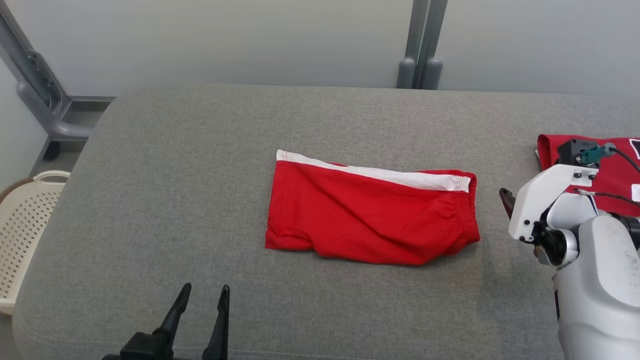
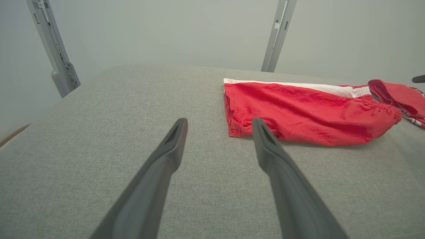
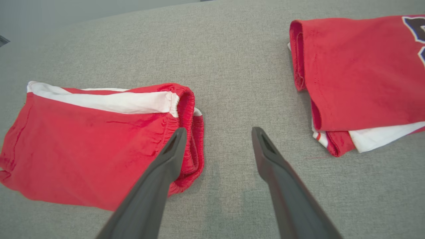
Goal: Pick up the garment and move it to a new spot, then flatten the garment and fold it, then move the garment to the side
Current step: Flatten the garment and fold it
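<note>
The garment is a pair of red shorts with a white stripe, lying folded in the middle of the grey padded surface. My left gripper stands open near the front edge, short of the shorts' hem corner, with nothing between its fingers. My right gripper is open at the elastic waistband end. One of its fingers lies over the waistband in that view and the other over bare surface; whether it touches the cloth I cannot tell. In the head view my right arm sits just right of the shorts.
A second red garment with white trim lies folded at the right edge, close behind my right wrist. A cream perforated basket stands off the left side. Grey metal posts rise behind the surface.
</note>
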Robot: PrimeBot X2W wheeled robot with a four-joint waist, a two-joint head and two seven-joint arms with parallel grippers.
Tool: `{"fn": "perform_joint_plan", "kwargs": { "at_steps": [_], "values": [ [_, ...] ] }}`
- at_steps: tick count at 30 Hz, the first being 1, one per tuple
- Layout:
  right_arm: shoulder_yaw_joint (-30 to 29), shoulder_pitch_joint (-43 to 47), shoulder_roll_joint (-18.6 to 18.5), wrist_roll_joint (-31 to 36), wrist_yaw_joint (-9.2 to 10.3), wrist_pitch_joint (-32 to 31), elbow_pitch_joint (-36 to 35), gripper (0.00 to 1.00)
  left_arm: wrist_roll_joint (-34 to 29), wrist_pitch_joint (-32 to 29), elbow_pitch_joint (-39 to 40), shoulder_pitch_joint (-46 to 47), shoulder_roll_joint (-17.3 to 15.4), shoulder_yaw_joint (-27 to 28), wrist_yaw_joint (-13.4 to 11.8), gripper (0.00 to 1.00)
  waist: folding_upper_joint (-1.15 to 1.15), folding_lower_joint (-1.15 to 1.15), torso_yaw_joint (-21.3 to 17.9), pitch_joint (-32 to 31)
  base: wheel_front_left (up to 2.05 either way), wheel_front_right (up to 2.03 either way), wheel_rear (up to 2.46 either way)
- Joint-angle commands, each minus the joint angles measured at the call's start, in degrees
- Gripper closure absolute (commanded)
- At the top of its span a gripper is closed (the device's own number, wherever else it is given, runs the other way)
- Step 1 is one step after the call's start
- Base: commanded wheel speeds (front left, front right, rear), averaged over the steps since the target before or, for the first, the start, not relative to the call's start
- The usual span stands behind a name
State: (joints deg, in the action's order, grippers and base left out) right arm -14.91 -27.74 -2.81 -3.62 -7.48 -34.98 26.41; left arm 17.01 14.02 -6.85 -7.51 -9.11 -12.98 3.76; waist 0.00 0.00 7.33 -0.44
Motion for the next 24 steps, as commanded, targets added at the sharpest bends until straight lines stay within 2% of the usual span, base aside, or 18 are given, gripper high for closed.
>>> {"fn": "perform_joint_plan", "kwargs": {
  "at_steps": [1,5,13,24],
  "values": [
    [-0.5,-1.0,-0.2,-0.1,-0.02,-0.4,1.3,0.0,0.1,0.3,-0.2,0.9,0.2,0.0,0.3,0.0,0.0,0.0,0.7,1.0,0.0,0.0,0.0],
    [-1.2,-4.7,-0.2,-1.1,-0.02,-1.6,7.0,0.0,0.3,0.6,-0.7,1.7,0.1,-0.2,0.5,0.0,0.0,0.0,1.3,2.1,0.0,0.0,0.0],
    [-1.6,-8.2,-0.2,2.5,-0.02,-3.1,15.7,0.0,0.1,0.8,-1.9,2.6,0.5,-1.1,0.8,0.0,0.0,0.0,2.2,2.5,0.0,0.0,0.0],
    [-3.0,-11.8,-0.2,2.8,-0.02,0.2,21.0,0.0,0.4,0.9,-2.6,2.5,0.5,-2.1,1.0,0.0,0.0,0.0,3.3,2.4,0.0,0.0,0.0]
  ]
}}
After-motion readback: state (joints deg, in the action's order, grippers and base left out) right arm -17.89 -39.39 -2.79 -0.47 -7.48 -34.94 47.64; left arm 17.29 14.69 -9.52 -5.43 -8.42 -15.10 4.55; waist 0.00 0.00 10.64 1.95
